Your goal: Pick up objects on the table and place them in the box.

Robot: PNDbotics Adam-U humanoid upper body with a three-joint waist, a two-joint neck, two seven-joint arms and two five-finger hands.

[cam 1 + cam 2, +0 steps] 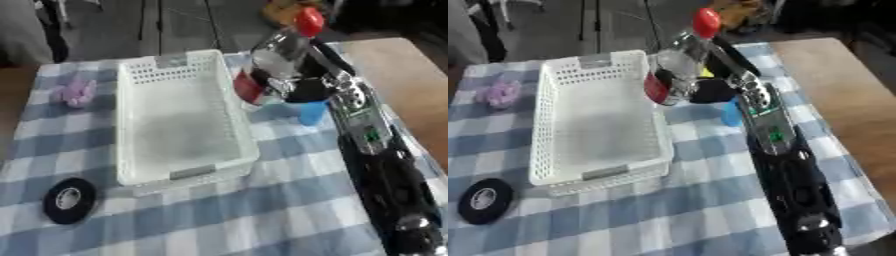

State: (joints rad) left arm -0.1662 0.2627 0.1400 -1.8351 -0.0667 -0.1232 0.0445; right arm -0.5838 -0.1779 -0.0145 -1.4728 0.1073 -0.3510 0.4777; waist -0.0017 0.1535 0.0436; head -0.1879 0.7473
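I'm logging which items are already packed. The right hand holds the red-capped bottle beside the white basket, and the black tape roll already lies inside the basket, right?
Not quite. The right hand does hold the bottle beside the white basket, but the black tape roll lies on the checked cloth near the basket's front left corner, as the left eye view shows.

The right hand (297,75) reaches in from the near right and is closed around a bottle (276,57), held tilted above the tabletop (289,210), cap (309,21) pointing away. Immediately left of the hand stands the box (179,120), its long axis running from near to far; the bottle's lower end overlaps the box's right rim. A cup (311,112) sits on the tabletop just below and farther away than the hand, beside the forearm. Far left of the hand, beyond the box, lies a small soft object (77,91). A tape roll (70,200) lies at the near left, well apart from the hand.
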